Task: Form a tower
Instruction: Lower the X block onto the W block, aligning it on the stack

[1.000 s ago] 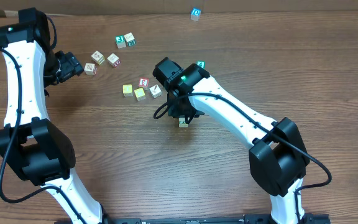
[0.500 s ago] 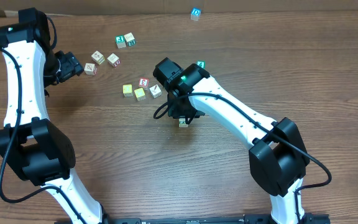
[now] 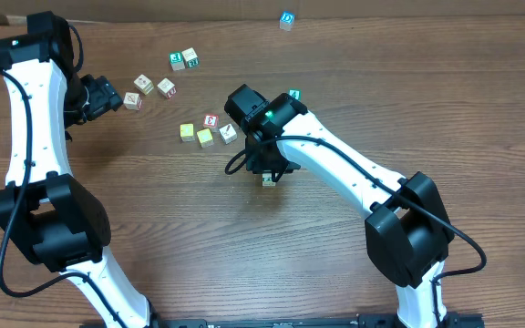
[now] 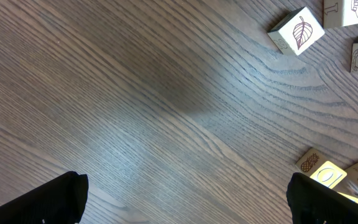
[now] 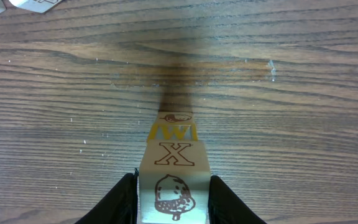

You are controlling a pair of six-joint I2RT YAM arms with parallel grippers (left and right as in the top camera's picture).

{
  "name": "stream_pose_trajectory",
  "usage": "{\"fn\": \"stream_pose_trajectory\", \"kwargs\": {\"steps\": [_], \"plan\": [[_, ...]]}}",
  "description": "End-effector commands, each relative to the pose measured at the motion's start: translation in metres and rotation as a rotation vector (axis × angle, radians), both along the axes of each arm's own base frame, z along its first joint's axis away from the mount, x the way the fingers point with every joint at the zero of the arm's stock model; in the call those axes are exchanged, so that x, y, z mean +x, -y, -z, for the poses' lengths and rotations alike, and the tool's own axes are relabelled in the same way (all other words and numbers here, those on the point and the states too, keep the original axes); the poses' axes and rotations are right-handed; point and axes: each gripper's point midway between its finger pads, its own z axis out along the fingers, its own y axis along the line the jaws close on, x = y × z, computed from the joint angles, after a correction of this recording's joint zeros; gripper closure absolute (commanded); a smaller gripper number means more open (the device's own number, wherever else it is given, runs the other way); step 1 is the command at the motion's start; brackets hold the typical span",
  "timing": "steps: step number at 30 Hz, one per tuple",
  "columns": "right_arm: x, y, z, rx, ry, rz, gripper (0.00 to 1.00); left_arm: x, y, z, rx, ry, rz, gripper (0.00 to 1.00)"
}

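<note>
The tower [image 5: 173, 134] stands mid-table, and in the overhead view only a corner of it [image 3: 269, 180] peeks out under my right arm. Its top cube [image 5: 174, 155] is pale wood with a brown "X" and an acorn drawing. Beneath it sits a cube with a yellow letter [image 5: 171, 132], and a face with a brown picture shows lower still. My right gripper [image 5: 173, 199] points down, with its black fingers [image 5: 122, 202] pressed on both sides of the top cube. My left gripper [image 4: 188, 199] hovers wide open over bare wood at the far left [image 3: 108, 93].
Loose cubes lie left of the tower: a yellow one [image 3: 187, 132], another yellow one [image 3: 206, 138], a red-lettered one [image 3: 211, 120] and a white one [image 3: 229, 133]. More sit further back [image 3: 166, 87], [image 3: 190, 57], [image 3: 287, 19]. A leaf cube [image 4: 297, 32] lies near the left gripper.
</note>
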Motion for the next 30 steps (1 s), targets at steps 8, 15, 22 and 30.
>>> {"fn": "stream_pose_trajectory", "kwargs": {"steps": [8,15,22,30], "plan": [[-0.0051,-0.0016,0.0020,0.008,-0.021,-0.001,0.71,0.0024,0.0006,-0.0098,0.006,0.028,0.007,0.00],[-0.0057,-0.0008,0.0021,0.005,-0.024,0.000,0.71,0.0024,0.0006,-0.0098,0.006,0.028,0.007,0.00],[-0.0067,0.0000,0.0022,0.001,-0.028,0.000,0.62,0.0023,0.0006,-0.0098,0.005,0.028,0.006,0.00],[-0.0042,-0.0013,0.0019,0.006,-0.017,0.000,0.25,0.0024,0.0006,-0.0098,0.006,0.028,0.007,0.00]]}}
